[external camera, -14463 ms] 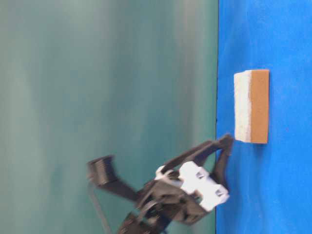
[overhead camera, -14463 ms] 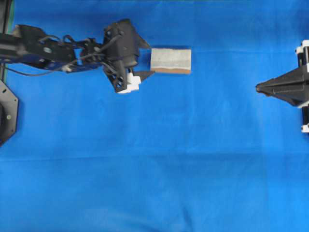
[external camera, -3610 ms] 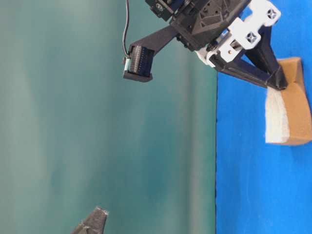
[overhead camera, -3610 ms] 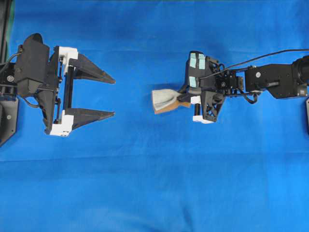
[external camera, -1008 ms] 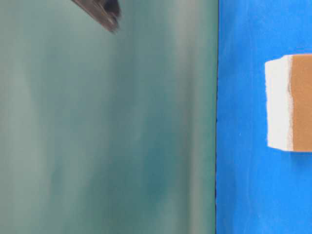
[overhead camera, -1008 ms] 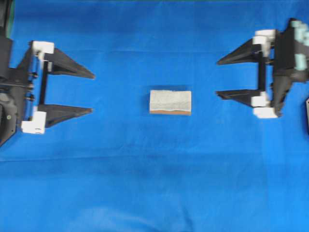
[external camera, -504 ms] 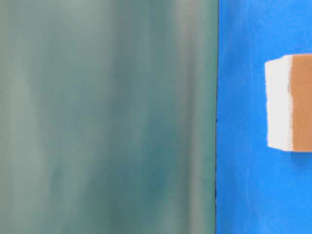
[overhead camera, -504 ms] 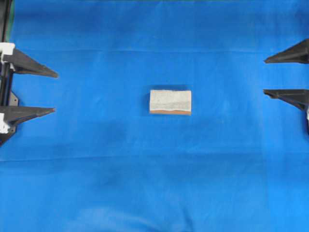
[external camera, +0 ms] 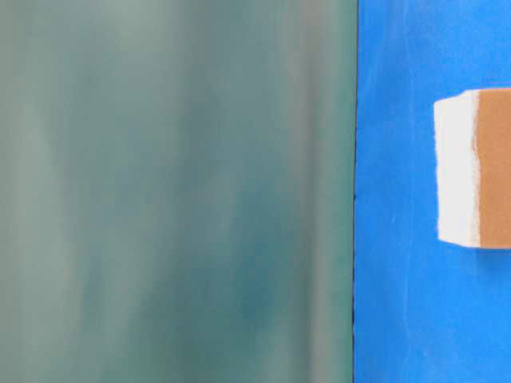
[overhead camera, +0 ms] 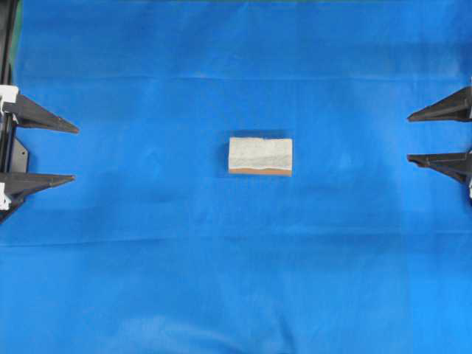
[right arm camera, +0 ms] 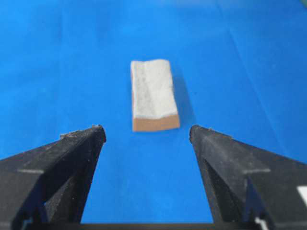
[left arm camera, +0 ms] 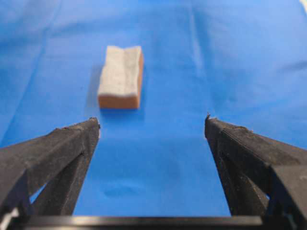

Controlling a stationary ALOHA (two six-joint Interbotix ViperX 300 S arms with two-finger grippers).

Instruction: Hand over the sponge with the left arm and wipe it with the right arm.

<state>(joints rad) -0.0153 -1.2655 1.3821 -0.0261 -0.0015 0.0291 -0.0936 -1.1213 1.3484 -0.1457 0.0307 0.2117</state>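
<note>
Both arms are cut off at the overhead edges, only spread fingers (overhead camera: 44, 122) (overhead camera: 442, 112) showing, well apart from the sponge (overhead camera: 260, 155) mid-bench (overhead camera: 221, 280).

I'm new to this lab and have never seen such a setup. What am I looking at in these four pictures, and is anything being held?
It is a two-armed robot at a table under a blue cloth. One picture looks straight down; one looks along the table from its edge and is turned sideways. The other two come from cameras on each wrist, looking out between that arm's two black fingers. From above, the left tool shows at the left edge and the right tool at the right edge. Both are open and hold nothing. Between them, untouched, lies the sponge, grey-white on top with an orange-brown layer along one side.
</note>
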